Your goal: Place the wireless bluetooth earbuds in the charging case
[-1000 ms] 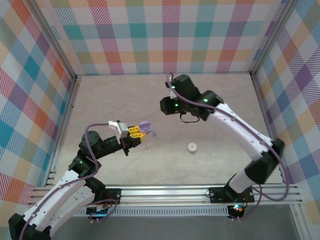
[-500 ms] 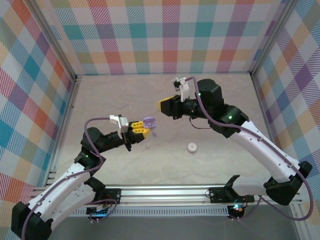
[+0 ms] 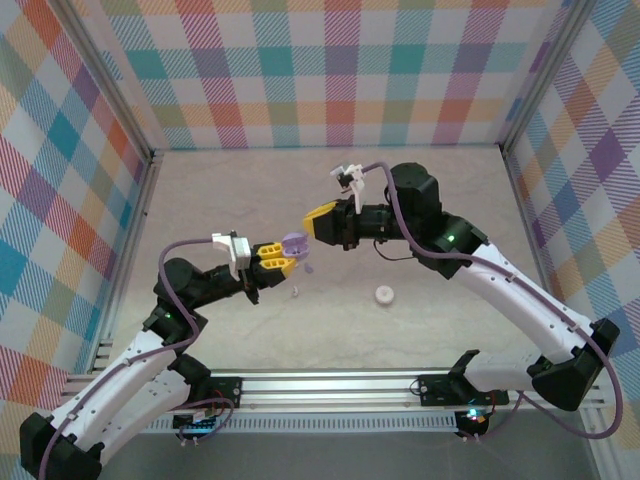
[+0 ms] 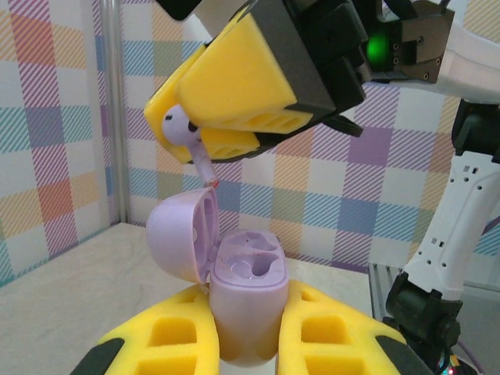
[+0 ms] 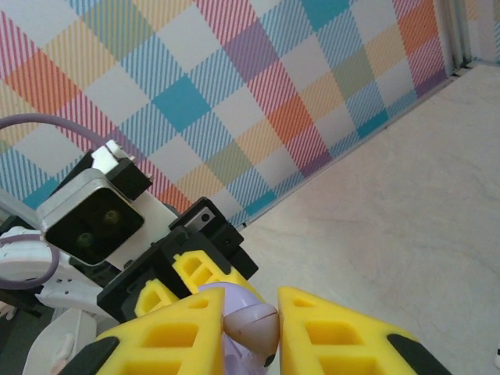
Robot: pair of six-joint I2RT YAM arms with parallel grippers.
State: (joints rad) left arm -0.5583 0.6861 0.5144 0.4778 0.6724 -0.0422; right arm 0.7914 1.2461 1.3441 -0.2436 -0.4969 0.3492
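Observation:
My left gripper (image 3: 274, 262) is shut on the pale purple charging case (image 4: 247, 306), held upright above the table with its lid (image 4: 176, 234) swung open to the left. Both wells in the case look vacant. My right gripper (image 3: 318, 223) points left, just above the case, and is shut on a pale purple earbud (image 5: 252, 325). In the left wrist view that earbud (image 4: 183, 125) hangs stem-down over the lid's edge, a little left of the wells. A tiny purple earbud (image 3: 308, 268) and a white one (image 3: 296, 292) lie on the table under the case.
A small white round disc (image 3: 383, 294) lies on the table right of the loose pieces. Checked walls close in the back and both sides. A metal rail (image 3: 330, 380) runs along the near edge.
My right arm has swung round and moved left, bringing the earbud close over the open case. The left gripper has shifted slightly with the case, grip unchanged.

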